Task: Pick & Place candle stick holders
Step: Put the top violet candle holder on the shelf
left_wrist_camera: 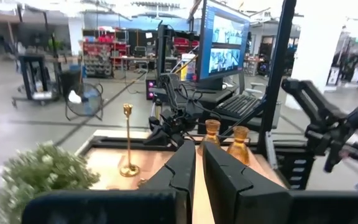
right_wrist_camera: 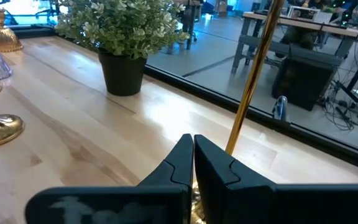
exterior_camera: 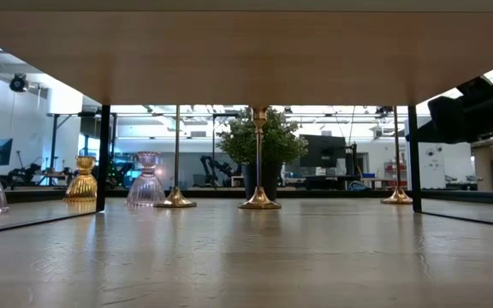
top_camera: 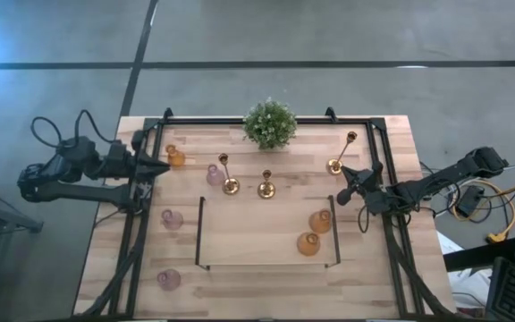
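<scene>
Three candlesticks (top_camera: 230,175) stand upright on the desk (top_camera: 257,277), long axes vertical. Right tool (top_camera: 343,185) closed, empty, beside one; left tool (top_camera: 161,165) nearly closed, empty.

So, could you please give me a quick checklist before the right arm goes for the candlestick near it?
1. Right gripper empty: ok, fingers shut on nothing.
2. Jaws open for a grasp: not ok, shut.
3. Candlestick upright: ok, on the table's far right, just ahead of the gripper.
4. Space around it: ok, plant stands well apart.
5. Left gripper out of the way: ok, by the left edge near an amber cup.
6. Drop-off spot: cannot tell.
</scene>
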Available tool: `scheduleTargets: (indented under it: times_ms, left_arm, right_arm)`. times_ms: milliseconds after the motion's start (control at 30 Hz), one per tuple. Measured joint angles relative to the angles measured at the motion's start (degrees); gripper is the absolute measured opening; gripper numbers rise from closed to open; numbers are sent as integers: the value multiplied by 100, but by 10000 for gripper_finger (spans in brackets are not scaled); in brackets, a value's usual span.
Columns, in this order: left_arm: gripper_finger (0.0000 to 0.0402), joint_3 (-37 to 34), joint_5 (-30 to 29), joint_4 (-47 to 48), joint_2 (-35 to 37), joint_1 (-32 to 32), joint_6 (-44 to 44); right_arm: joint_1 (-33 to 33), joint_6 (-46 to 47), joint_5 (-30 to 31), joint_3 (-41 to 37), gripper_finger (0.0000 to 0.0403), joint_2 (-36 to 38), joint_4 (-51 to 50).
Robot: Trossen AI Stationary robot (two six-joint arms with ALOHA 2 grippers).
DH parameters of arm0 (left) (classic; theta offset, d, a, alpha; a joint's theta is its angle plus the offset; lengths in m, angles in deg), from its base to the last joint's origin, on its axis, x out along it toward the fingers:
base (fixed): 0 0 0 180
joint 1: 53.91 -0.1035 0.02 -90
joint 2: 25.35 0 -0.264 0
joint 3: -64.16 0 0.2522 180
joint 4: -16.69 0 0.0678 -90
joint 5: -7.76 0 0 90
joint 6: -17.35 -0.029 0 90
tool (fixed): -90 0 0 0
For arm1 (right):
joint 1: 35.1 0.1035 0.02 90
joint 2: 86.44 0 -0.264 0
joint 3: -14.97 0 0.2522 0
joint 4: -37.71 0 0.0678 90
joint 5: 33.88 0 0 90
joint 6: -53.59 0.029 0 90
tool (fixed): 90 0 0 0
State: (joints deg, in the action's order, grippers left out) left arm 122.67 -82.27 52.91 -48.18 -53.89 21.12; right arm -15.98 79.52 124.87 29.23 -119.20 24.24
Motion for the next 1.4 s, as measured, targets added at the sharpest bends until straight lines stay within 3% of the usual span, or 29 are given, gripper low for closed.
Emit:
scheduleTargets:
  times_ms: [200, 300, 500, 600, 767, 933, 1167, 1400]
  left_arm:
    - [37, 2, -356, -679, -103, 0, 125]
    - [37, 7, 32, -948, -187, -1, -1]
    - [37, 553, 331, 129, -785, 23, -236]
    - [37, 925, -282, 814, -1342, 26, -388]
    - [37, 1473, -2176, 2149, -2132, 17, -514]
    - [37, 1583, -2963, 2705, -2671, -124, -84]
    - [37, 1585, -3016, 2713, -2893, -899, 368]
    - [37, 1495, -1518, 2654, -2953, -1852, -408]
  right_arm:
    - [0, 1, -4, 0, 9, 0, 2]
    - [-2, 1, -19, 0, 9, -2, 2]
    - [-2, 1, -18, 0, 9, -2, 2]
    - [-2, 1, -17, 0, 9, -2, 1]
    - [-4, 1, -17, 2, 9, -2, 2]
    - [-4, 1, -15, 2, 9, -2, 1]
    - [-4, 1, -15, 2, 9, -2, 2]
    - [-4, 1, -13, 2, 9, 0, 8]
